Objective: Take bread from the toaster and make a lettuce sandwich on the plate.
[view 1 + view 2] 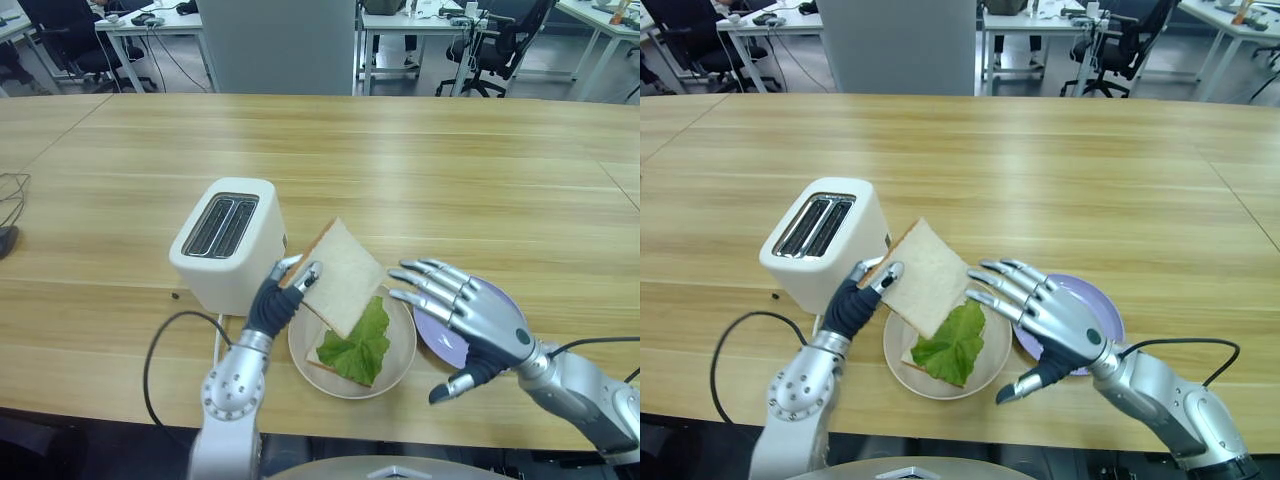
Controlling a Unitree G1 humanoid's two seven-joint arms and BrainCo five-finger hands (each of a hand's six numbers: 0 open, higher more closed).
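Bread slice point(345, 272) tilted over the lettuce point(360, 345)
My left hand point(285, 295) was clamped on the bread slice's edge above the plate point(397, 366), beside the toaster point(225, 245); my right hand point(470, 312) hung with fingers spread over a purple plate point(433, 334).

Both views originate from the head-mounted stereo pair, facing forward and down at the table point(400, 150) from close above its 6 o'clock edge. The right eye sits slightly toward 3 o'clock. Shared coverage: toaster point(228, 245), plate point(402, 350), office desks point(400, 22) at 12 o'clock.
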